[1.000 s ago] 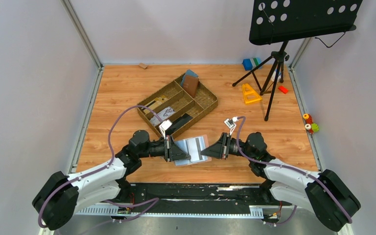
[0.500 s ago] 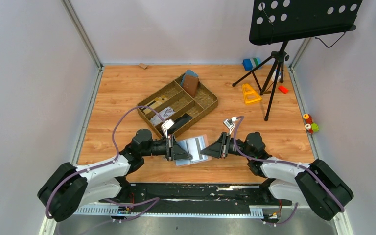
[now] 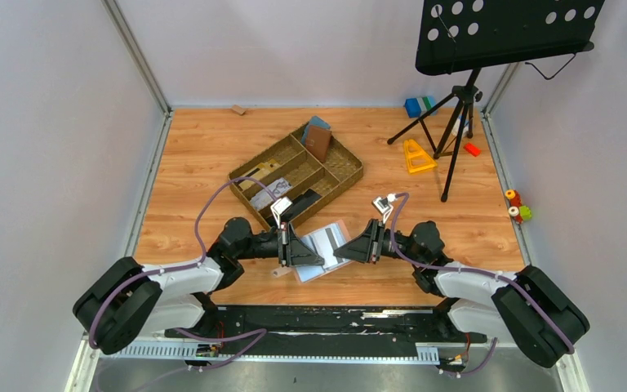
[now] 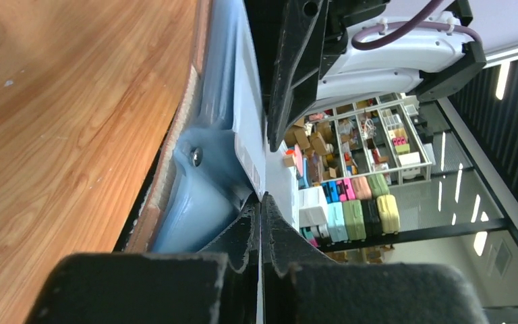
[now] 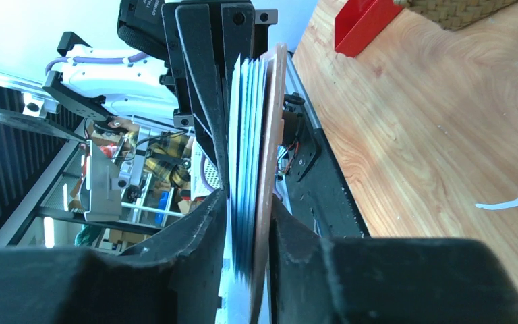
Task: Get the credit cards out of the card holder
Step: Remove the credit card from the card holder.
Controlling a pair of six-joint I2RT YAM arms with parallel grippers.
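left end effector [image 3: 319, 261] pressed together, level | right end effector [image 3: 338, 255] pinching card holder [image 3: 327, 238], level

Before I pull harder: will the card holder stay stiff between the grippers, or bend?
Likely floppy, not stiff: the card holder curves near the left gripper. Its layers fan apart beyond the right gripper, so it may splay further when pulled.

White-shelled arms [image 3: 171, 282] with black joints, trailing purple cables [image 4: 405, 28].
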